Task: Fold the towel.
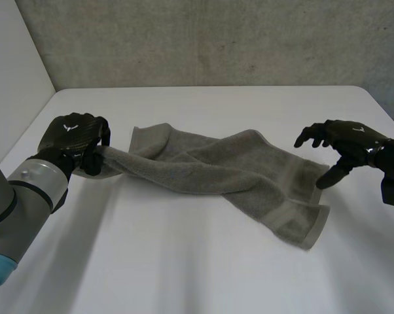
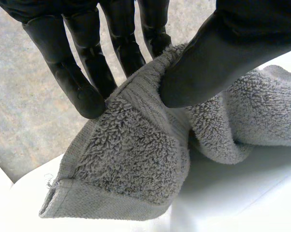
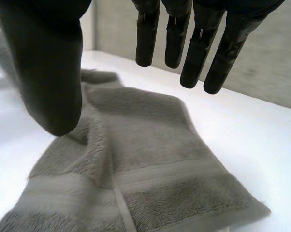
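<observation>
Grey terry towel (image 1: 210,170): one item, unfolded, lying rumpled and twisted lengthwise across the middle of the white desk (image 1: 184,275).

Left hand (image 1: 72,140): at the towel's left end, which is held a little off the desk. Its fingers (image 2: 82,82) and thumb pinch the hemmed edge near a corner.

Right hand (image 1: 347,145): hovers just above the opposite hemmed end, fingers (image 3: 194,53) spread and straight, holding nothing.

Step in hand, as judged: securing both ends before the first fold.

Next move calls for the right hand to descend and pinch its end, then for both hands to draw the cloth flat.
</observation>
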Tool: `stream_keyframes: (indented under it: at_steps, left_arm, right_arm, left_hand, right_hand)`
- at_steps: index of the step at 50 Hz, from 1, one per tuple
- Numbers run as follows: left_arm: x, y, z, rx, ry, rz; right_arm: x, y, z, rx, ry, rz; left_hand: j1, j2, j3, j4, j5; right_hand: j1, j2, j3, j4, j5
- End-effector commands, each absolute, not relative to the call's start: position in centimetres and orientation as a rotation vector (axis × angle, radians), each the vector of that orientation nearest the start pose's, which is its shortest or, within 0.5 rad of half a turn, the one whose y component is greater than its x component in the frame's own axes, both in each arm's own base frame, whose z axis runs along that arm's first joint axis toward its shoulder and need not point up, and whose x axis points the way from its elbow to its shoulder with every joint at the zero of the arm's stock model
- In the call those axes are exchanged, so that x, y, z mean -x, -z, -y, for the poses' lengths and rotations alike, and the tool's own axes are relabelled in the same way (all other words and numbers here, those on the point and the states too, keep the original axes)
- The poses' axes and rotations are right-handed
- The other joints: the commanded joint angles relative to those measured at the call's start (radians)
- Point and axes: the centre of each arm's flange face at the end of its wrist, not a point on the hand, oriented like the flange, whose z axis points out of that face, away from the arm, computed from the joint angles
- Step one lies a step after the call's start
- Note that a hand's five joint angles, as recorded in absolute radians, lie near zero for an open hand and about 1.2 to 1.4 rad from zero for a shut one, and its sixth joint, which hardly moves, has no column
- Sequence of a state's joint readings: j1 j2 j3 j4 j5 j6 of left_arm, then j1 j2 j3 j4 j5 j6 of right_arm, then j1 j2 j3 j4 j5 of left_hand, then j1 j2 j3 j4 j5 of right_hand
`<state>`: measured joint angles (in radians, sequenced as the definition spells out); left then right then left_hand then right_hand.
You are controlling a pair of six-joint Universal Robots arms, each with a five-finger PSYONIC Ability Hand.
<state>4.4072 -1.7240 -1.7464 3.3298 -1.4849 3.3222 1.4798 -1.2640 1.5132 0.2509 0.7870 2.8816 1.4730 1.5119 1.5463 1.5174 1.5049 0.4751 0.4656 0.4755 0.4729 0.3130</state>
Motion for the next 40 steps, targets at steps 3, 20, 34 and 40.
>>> stream_keyframes:
  at_steps: [3, 20, 34, 40]
  left_arm:
    - [23.2, -23.0, 26.1, -0.699, 2.175, -2.379]
    - [23.1, -24.2, 26.1, -0.685, 2.219, -2.339]
    - [23.0, -24.8, 26.6, -0.671, 2.248, -2.309]
    - [23.2, -25.9, 27.1, -0.617, 2.314, -2.307]
  right_arm:
    - [-19.7, -19.9, 31.8, 0.362, 1.467, -2.242]
    - [-24.6, -14.6, 32.0, 0.388, 1.277, -2.282]
    - [-24.6, -13.9, 32.7, 0.391, 1.263, -2.329]
    - [-25.1, -14.3, 32.8, 0.444, 1.229, -2.323]
  left_hand:
    - [-0.077, -0.116, -0.150, -0.121, -0.283]
    - [-0.077, -0.116, -0.150, -0.121, -0.283]
    - [-0.077, -0.116, -0.150, -0.121, -0.283]
    - [-0.077, -0.116, -0.150, -0.121, -0.283]
  right_hand:
    - [-0.026, -0.017, -0.026, -0.024, -0.038]
    - [-0.011, -0.002, -0.012, -0.009, -0.024]
    - [0.320, 0.330, 0.320, 0.323, 0.308]
    - [0.921, 0.931, 0.921, 0.923, 0.909]
